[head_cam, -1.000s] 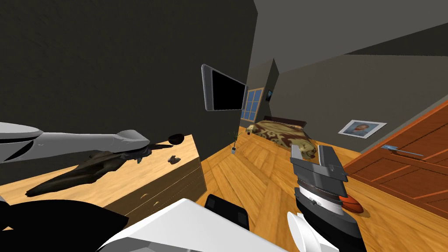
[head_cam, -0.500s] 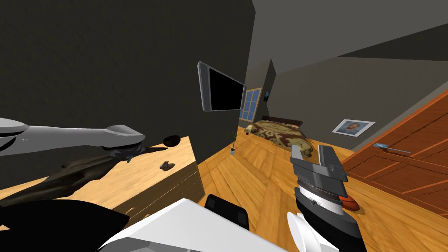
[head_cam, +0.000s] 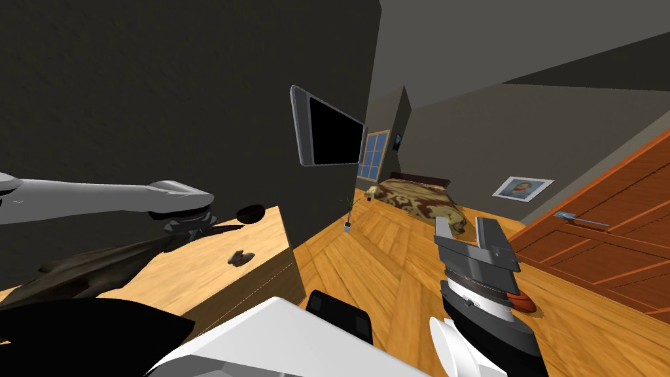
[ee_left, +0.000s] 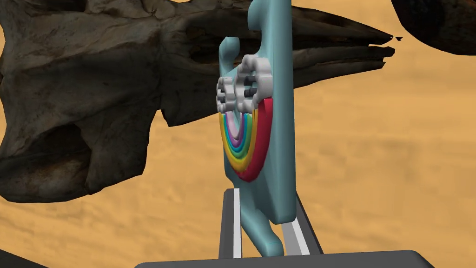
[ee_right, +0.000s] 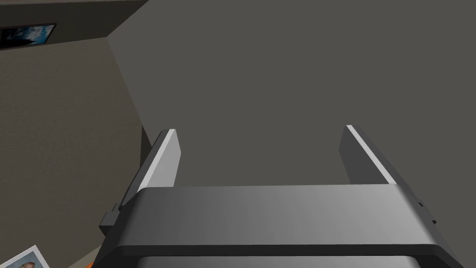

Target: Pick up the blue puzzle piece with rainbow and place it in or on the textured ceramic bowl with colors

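Two thin grey blades of the left gripper [ee_left: 260, 204] are clamped on the lower edge of the teal-blue puzzle piece [ee_left: 276, 116], which stands upright between them, turned almost edge-on. It is a smooth, thick slab with a rounded tab. One face carries raised rainbow arcs in red, yellow, green, blue and purple under a lumpy white cloud. Behind it a dark brown animal skull [ee_left: 93, 107], rough and cracked with a long snout, lies on the pale orange, wood-grained dresser top [ee_left: 381, 167]. In the head view the gripper hangs above that surface at the skull's snout end, and a dark round bowl [head_cam: 250, 213] sits near it by the far corner, apart from the piece. The right gripper [head_cam: 470, 234] is over the plank floor, blades spread with nothing between them.
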